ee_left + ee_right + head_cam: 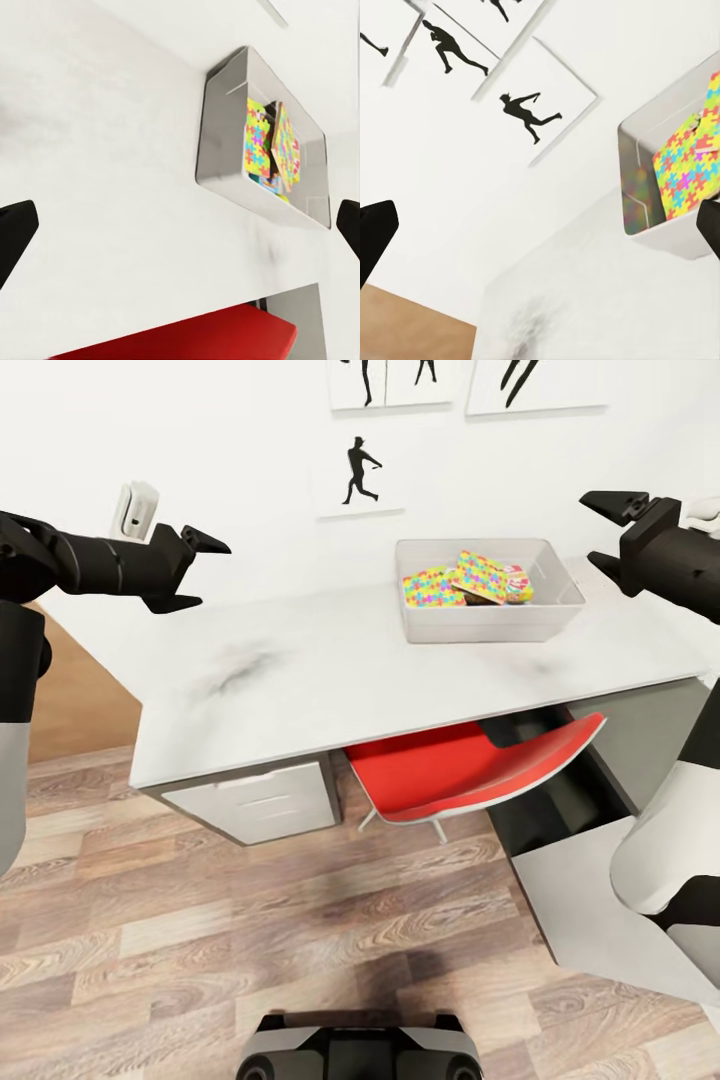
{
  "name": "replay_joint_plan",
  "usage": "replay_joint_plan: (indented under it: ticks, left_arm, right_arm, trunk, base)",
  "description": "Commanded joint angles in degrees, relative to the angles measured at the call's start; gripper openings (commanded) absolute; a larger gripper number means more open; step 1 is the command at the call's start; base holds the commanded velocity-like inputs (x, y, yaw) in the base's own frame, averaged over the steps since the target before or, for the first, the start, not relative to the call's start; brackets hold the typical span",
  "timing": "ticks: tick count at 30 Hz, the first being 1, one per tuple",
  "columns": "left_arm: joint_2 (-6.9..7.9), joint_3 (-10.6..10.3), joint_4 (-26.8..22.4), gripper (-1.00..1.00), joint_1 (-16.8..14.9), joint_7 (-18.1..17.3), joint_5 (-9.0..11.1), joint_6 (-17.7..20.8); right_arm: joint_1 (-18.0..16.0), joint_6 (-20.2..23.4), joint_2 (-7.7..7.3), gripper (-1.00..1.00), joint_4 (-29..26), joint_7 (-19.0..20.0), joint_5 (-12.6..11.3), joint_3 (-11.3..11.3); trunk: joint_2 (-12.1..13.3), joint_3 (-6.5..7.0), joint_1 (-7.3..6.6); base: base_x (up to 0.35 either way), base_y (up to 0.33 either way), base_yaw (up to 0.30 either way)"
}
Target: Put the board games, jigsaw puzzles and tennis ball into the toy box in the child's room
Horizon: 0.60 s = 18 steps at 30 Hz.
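White wall rises behind a pale grey worktop (330, 680), hung with framed black silhouette pictures (358, 473) of figures in motion. Wood-grain floor (250, 940) runs below, and a red chair (470, 765) is pushed part-way under the worktop, beside white drawers (262, 800).

Toward the back of the worktop, right of its middle, sits the toy box (488, 622), a pale grey bin with sloping sides. Inside it lie two jigsaw puzzles (432, 586), thin squares of yellow, pink, green and blue pieces; one lies nearly flat, the other is tilted over it. Under and beside the tilted one there is a glimpse of another bright item with red and blue on it, too covered to name. The bare worktop around the bin carries only a faint dark smudge (235, 668) left of centre.

The left gripper (200, 572) hangs in the air over the left end of the worktop, jaws spread wide with nothing between them. The right gripper (608, 532) hovers to the right of the bin, well above the surface, jaws likewise parted and holding nothing. In both wrist views the dark fingertips (13, 236) stand at opposite edges of the frame.
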Motion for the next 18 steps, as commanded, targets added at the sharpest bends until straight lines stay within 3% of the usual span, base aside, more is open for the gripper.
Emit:
replay_joint_plan:
  ticks: [1, 9, 18]
  left_arm:
    - [0.08, -0.1, -0.1, 1.0, 0.1, 0.5, 0.5, -0.1]
    - [0.26, 0.0, -0.4, 1.0, 0.9, 0.2, 0.5, 0.0]
    - [0.34, 0.0, -0.6, 1.0, 1.5, 0.1, 0.5, 0.0]
  right_arm:
    - [0.0, 0.2, 0.03, 1.0, -0.1, -0.6, -0.6, 0.0]
    - [0.8, 0.2, 0.21, 1.0, -0.4, -0.6, -0.6, 0.1]
    - [1.4, 0.2, 0.16, 1.0, -0.6, -0.6, -0.6, 0.2]
  trunk:
    - [-0.1, 0.01, 0.04]
    - [-0.1, 0.76, 0.04]
    - [-0.1, 1.6, 0.04]
  base:
    - [0.0, 0.0, -0.045]
    - [0.0, 0.014, -0.027]
    - [0.0, 0.171, -0.007]
